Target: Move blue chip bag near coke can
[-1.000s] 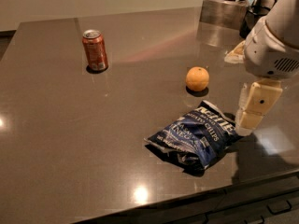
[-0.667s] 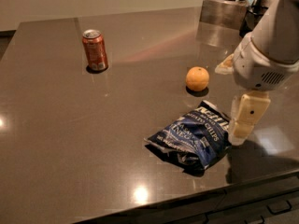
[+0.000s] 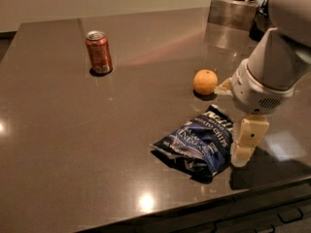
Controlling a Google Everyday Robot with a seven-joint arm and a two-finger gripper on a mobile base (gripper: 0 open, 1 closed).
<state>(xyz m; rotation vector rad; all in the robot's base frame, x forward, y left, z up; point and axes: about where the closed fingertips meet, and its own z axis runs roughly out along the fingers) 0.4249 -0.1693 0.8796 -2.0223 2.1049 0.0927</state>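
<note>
The blue chip bag [image 3: 199, 142] lies flat on the dark table [image 3: 58, 144], near the front right. The coke can [image 3: 98, 52] stands upright at the far left, well apart from the bag. My gripper [image 3: 244, 149] hangs from the white arm [image 3: 272, 72] and is still above the table right at the bag's right edge. The arm hides the upper part of the gripper.
A round orange fruit [image 3: 205, 81] sits just behind the bag, close to the arm. A metal container [image 3: 232, 11] stands at the back right. The table's front edge [image 3: 194, 205] runs close below the bag.
The arm has moved left and down, bringing the gripper from beside the bag to its right edge. The bag, can and orange have not moved.
</note>
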